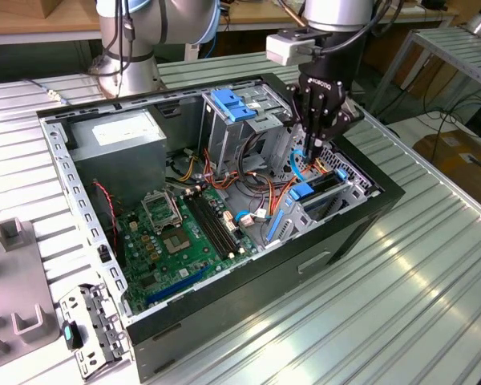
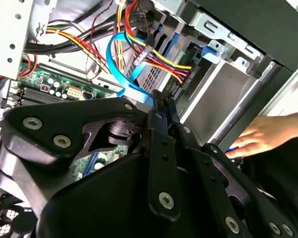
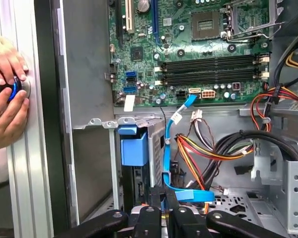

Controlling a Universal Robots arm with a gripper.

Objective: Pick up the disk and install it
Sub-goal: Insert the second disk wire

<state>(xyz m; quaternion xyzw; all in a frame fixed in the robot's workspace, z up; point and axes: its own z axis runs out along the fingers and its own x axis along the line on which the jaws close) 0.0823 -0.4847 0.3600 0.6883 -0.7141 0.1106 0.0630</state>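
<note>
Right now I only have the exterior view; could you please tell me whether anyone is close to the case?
Observer: Yes. In the first wrist view, two hands hold a blue and black object just outside the case wall.
Operator: Thank you. How does the gripper sit relative to the disk?
Observer: In that same view, the gripper is beside the disk, which stands in its bay, and right next to the blue cable.
</note>
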